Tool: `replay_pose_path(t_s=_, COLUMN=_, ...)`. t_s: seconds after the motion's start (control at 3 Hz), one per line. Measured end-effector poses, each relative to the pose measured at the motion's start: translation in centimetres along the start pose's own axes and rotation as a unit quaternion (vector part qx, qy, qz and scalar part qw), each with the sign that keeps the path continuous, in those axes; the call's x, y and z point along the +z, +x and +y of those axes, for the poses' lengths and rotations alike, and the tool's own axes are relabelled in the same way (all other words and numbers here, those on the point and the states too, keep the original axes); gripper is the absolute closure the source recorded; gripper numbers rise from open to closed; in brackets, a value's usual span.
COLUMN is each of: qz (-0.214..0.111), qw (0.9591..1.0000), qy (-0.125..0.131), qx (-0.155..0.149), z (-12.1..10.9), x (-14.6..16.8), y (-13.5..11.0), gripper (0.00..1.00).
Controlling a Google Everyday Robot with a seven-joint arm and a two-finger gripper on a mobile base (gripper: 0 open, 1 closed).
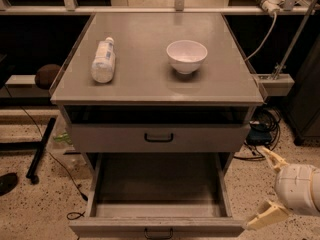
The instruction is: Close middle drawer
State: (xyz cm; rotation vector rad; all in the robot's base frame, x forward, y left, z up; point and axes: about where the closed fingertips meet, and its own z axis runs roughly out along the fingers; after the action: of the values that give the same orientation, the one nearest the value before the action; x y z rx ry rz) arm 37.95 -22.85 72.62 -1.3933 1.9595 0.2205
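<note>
The middle drawer is pulled far out of the grey cabinet. Its deep box is empty, and its low front panel with a small dark loop handle lies at the bottom edge of the camera view. My gripper is at the lower right, just beside the drawer's right front corner. Its two cream fingers are spread open and hold nothing. The lower finger is close to the right end of the front panel; I cannot tell whether it touches.
The drawer above stands slightly out. On the cabinet top lie a plastic bottle on its side and a white bowl. Cables lie on the floor to the right, a dark stand leg to the left.
</note>
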Motion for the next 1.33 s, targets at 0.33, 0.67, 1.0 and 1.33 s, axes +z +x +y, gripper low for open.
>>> replay_pose_path(t_s=0.33, qz=-0.01, qw=0.9999, qy=-0.01, qx=0.008, z=1.7, x=3.1, y=3.2, gripper=0.0)
replay_pose_path(t_s=0.67, qz=-0.009, qw=0.9998, qy=-0.013, qx=0.012, z=3.3, x=6.7, y=6.4, gripper=0.0)
replay_pose_path(t_s=1.0, qz=-0.005, qw=0.9995, qy=-0.021, qx=0.023, z=4.5, x=9.6, y=9.1, gripper=0.0)
replay_pose_path(t_s=1.33, qz=-0.004, qw=0.999, qy=-0.03, qx=0.033, z=5.6, x=11.7, y=11.0, gripper=0.12)
